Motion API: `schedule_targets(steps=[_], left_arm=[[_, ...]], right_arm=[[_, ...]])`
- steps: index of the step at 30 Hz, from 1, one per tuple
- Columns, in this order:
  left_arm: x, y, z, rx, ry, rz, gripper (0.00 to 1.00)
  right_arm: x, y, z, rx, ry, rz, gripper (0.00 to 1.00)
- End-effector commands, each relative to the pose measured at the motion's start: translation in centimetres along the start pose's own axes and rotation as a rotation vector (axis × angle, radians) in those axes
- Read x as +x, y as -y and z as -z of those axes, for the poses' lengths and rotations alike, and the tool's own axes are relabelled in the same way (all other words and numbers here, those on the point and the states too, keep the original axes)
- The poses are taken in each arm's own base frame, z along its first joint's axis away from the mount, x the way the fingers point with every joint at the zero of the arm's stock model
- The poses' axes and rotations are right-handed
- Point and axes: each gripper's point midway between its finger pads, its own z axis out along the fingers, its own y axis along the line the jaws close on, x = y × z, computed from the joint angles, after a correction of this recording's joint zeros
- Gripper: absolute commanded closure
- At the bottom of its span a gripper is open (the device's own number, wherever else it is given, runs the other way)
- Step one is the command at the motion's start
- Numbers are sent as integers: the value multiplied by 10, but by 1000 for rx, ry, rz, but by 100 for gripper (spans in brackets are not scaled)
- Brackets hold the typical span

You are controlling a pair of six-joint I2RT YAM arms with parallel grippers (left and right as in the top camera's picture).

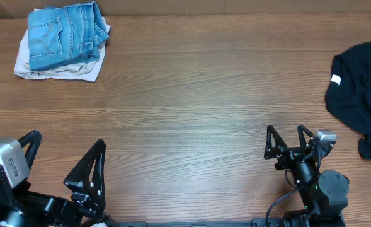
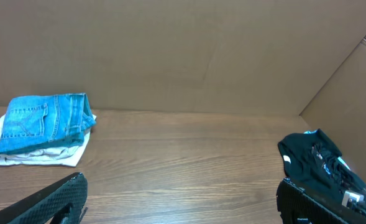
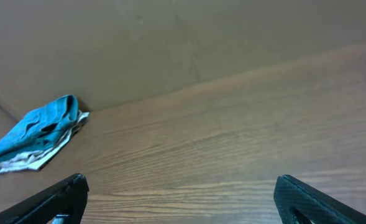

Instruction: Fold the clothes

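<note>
The light-blue denim jeans [image 1: 64,33] lie folded at the far left corner, on top of a folded off-white garment [image 1: 59,68]. They also show in the left wrist view [image 2: 43,121] and the right wrist view [image 3: 36,129]. A black garment with a white tag [image 1: 360,88] lies crumpled at the right edge, also in the left wrist view [image 2: 322,163]. My left gripper [image 1: 68,161] is open and empty at the near left. My right gripper [image 1: 287,140] is open and empty at the near right, left of the black garment.
The wooden table [image 1: 191,94] stretches between the two piles. A brown cardboard wall [image 2: 183,50] stands along the far edge and the right side.
</note>
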Motion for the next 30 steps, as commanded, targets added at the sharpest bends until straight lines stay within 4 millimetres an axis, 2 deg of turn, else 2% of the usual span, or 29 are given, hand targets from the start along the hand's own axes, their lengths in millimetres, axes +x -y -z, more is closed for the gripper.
schedule_targets(steps=[1, 11, 17, 22, 30], left_arm=[[-1, -2, -1, -8, 1, -17, 0], [-1, -2, -1, -8, 1, -18, 0], [-1, -2, -1, -8, 1, -18, 0], [-1, -2, -1, -8, 1, -17, 0], [-1, -2, -1, -8, 1, -18, 0]], right_arm=[[1, -5, 3, -39, 30, 86, 0], [-13, -10, 7, -65, 124, 127, 0], [-10, -10, 4, -87, 186, 137, 0], [-16, -12, 3, -102, 241, 147, 0], [-11, -9, 0, -102, 242, 147, 0]])
